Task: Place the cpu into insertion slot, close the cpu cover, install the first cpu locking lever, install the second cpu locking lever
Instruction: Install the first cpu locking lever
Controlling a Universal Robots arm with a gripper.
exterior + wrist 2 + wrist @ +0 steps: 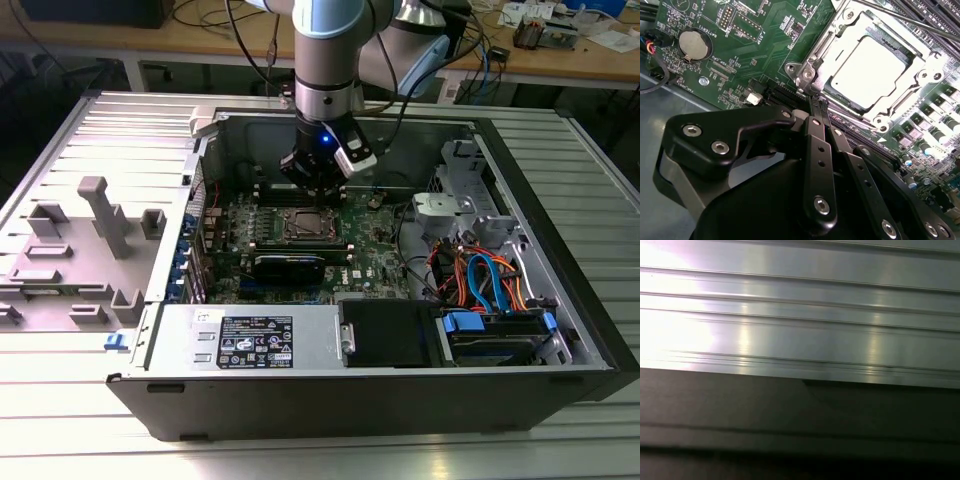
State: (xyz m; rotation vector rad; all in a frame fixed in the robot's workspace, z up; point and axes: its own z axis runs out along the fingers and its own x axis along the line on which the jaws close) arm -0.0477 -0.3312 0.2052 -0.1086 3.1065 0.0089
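One pincer closed, beside seated cpu (cpu cover down)

From here my pincer hides the board under it; the slots past the cpu run off the picture's edge.

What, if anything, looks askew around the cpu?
One locking lever still sticks up at a slant. The cpu lies flat and square in the window of the cover, and the gripper has its tips at the socket's corner.
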